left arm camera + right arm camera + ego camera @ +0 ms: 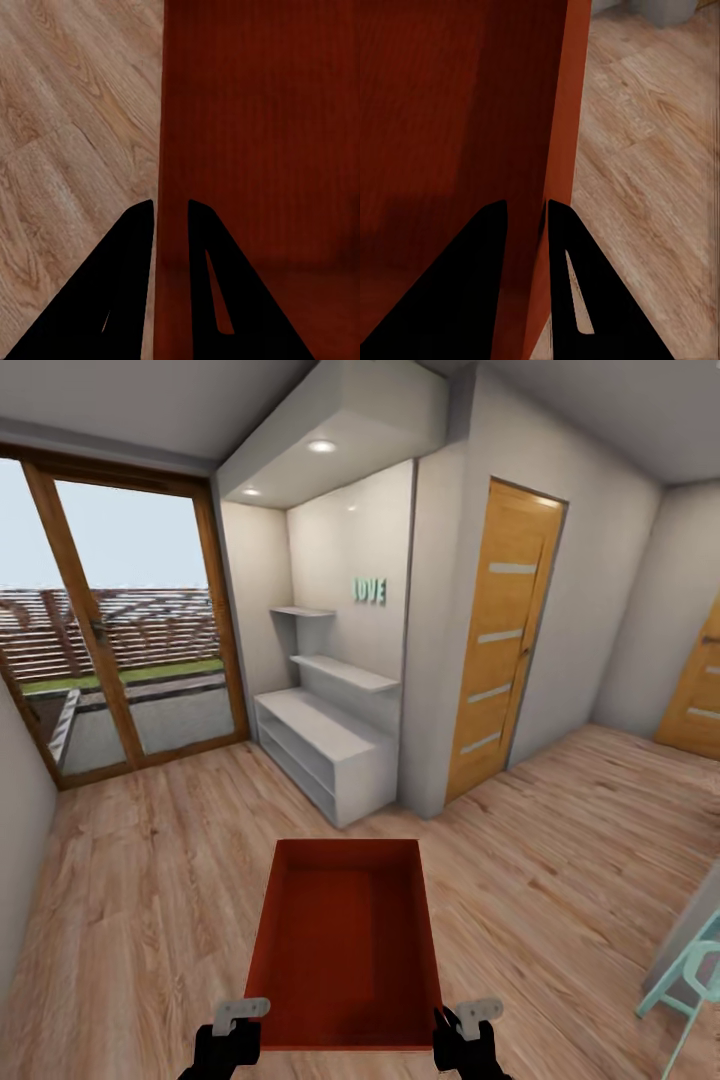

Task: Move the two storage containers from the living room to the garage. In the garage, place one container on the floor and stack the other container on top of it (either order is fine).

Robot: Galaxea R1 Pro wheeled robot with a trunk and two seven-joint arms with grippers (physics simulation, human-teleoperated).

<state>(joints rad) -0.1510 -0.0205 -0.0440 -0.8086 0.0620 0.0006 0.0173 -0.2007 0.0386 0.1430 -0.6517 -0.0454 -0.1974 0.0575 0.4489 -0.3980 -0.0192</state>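
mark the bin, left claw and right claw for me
storage container (345, 945), head view, on its inner bottom.
left claw (171, 225), left wrist view, midway between the fingertips at the bin's side wall.
right claw (526, 225), right wrist view, midway between the fingertips at the opposite wall.

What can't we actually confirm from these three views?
- Second container: whether another sits nested under the storage container cannot be told; head view, hidden by its walls and bottom.
- Floor under the container: hidden in the head view.
- Turquoise chair: cut off by the head view's right edge.
- Left pincer and right pincer: fingers straddle the side walls; the contact itself is dark in the wrist views.
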